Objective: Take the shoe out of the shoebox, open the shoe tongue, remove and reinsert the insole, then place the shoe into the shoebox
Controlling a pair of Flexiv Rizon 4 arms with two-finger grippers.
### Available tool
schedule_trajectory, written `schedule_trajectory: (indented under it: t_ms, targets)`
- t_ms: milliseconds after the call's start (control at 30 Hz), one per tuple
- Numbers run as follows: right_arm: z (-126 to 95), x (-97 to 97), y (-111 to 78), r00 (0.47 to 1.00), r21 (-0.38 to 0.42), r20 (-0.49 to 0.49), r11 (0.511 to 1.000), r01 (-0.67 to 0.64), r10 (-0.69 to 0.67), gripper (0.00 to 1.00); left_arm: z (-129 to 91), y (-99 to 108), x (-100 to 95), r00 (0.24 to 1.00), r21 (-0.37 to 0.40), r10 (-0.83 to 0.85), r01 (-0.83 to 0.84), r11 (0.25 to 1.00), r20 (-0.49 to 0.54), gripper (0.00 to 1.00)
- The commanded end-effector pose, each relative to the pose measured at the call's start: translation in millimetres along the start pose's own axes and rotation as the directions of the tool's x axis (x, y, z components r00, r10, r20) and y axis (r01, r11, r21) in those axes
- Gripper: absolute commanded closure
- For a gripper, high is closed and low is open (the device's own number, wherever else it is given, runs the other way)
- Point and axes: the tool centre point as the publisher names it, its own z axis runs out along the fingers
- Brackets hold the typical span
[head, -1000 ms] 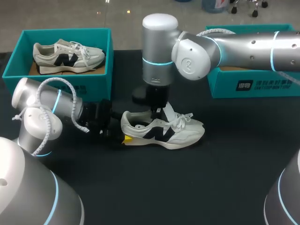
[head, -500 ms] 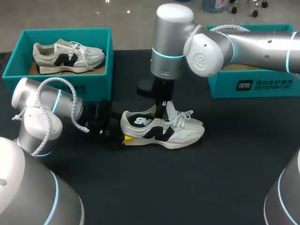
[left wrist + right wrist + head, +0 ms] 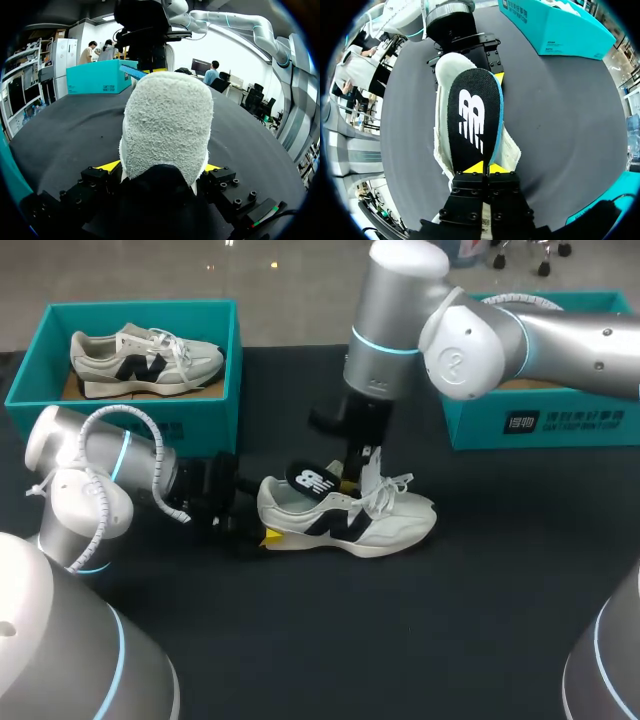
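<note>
Snapshot notes. The shoe sat out on the black table, sole down, with its toe toward our right side and its heel toward the left arm.

The left gripper was clamped on the heel, one yellow tip on each side and both touching. The heel fabric filled the middle of the left wrist view.

The right arm came in from the right and hung over the middle of the shoe. The right gripper had its fingers pinched together on the near end of the insole, the tips almost meeting.

The insole was black with a white logo and a blue edge, logo side up. It sat tilted above the shoe's opening, and in the head view its logo end stood over the collar, back toward the heel. We couldn't tell whether its gripped end touched the inside of the shoe. The laces lay bunched just beside the right gripper.

A teal shoebox at the far left of the table held a second shoe. Another teal box stood at the far right, behind the right arm, and we couldn't see what was in it.
</note>
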Motion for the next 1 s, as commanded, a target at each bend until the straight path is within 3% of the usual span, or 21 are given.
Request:
schedule_trajectory:
  t_ms: [33,567,1000]
  targets:
    - [-5.4,0.8,-5.6,1.000,-0.060,0.002,0.998,0.024,-0.024,1.00,1.4,2.6,0.7,1.000,0.000,0.001,-0.001,1.000,0.001,1.00]
    - [-16.3,5.1,27.9,0.993,-0.099,-0.027,0.989,0.109,-0.112,1.00,1.4,2.6,0.7,1.000,0.000,0.001,-0.001,1.000,0.001,1.00]
    - [-16.7,14.6,49.3,0.980,-0.182,-0.110,0.972,0.146,-0.168,1.00,1.4,2.6,0.7,1.000,0.000,0.001,-0.001,1.000,0.001,1.00]
